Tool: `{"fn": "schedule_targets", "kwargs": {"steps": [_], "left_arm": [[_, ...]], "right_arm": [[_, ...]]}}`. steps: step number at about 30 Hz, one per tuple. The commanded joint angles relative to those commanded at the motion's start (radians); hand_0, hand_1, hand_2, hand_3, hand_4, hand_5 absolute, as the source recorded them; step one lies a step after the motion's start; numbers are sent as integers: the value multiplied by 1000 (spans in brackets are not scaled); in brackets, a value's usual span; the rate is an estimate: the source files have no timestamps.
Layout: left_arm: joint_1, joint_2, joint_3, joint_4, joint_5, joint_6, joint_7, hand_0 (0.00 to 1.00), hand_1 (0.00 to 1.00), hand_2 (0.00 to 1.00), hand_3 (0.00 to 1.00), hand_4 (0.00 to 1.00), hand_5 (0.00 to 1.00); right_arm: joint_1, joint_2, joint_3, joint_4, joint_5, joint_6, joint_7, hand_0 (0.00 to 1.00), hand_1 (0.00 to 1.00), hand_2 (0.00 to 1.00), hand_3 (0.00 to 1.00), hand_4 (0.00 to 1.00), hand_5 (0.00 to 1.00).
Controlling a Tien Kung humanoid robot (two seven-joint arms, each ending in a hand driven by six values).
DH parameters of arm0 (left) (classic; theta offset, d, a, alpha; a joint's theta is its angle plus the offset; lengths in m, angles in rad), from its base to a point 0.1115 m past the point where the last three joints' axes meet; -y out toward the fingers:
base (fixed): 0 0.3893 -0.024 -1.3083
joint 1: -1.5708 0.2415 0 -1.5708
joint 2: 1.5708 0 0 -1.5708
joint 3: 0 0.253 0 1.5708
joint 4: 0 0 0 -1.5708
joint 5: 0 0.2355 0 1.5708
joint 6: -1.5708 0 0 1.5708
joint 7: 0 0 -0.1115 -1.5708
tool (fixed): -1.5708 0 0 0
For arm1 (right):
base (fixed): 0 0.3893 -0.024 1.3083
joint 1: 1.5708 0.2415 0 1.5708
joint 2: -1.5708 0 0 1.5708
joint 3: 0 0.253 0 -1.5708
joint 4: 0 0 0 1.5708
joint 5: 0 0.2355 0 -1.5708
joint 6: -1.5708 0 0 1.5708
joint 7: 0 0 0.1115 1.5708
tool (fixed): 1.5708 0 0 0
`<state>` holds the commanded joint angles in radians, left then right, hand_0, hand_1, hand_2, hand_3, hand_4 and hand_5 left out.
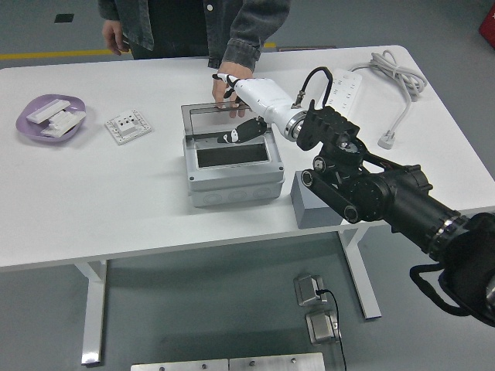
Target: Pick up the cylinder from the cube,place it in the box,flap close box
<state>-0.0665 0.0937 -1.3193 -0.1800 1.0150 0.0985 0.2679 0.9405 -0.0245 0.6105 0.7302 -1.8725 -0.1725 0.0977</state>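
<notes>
One flap is left to close: with your right hand (241,104) spread, holding nothing, above the box (233,165) rear edge, hook the raised clear lid (220,120) and sweep it forward and down; the cylinder, presumably inside, is not visible.

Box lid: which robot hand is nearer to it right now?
Right. The right hand reaches over the far edge of the open lid of the grey box, fingers spread, beside a person's hand. The left hand is not in view.
</notes>
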Motion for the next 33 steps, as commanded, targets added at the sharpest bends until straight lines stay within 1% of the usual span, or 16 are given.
{"fn": "schedule_targets", "kwargs": {"steps": [5,9,18,21,25,28,33], "left_arm": [[5,1,-1,0,-4,1,-2,641,546,521,592,434,64],[10,0,1,0,-10,0,-6,641,546,521,591,434,66],[19,-8,5,0,-24,0,-14,641,547,521,591,436,68],[22,-10,4,0,-27,0,-15,642,548,521,591,436,69],[26,-15,1,0,-29,1,-16,642,548,521,591,436,69],[27,-17,-2,0,-27,1,-15,642,548,521,591,437,73],[26,-17,-3,0,-24,1,-15,642,547,521,590,437,80]], "right_arm": [[-11,-37,-38,79,0,-2,-15,635,648,746,998,964,359],[-22,-61,-60,128,2,-4,-24,629,644,743,998,965,371],[-68,-92,-97,172,12,-8,-31,628,643,744,998,964,378],[-87,-103,-96,199,5,-8,-41,616,635,740,998,959,381],[-119,-121,-81,267,-40,2,-80,616,635,740,998,959,381],[-137,-126,-64,314,-81,9,-106,610,634,739,998,958,384],[-152,-127,-33,341,-106,13,-123,605,633,744,998,953,387]]}}
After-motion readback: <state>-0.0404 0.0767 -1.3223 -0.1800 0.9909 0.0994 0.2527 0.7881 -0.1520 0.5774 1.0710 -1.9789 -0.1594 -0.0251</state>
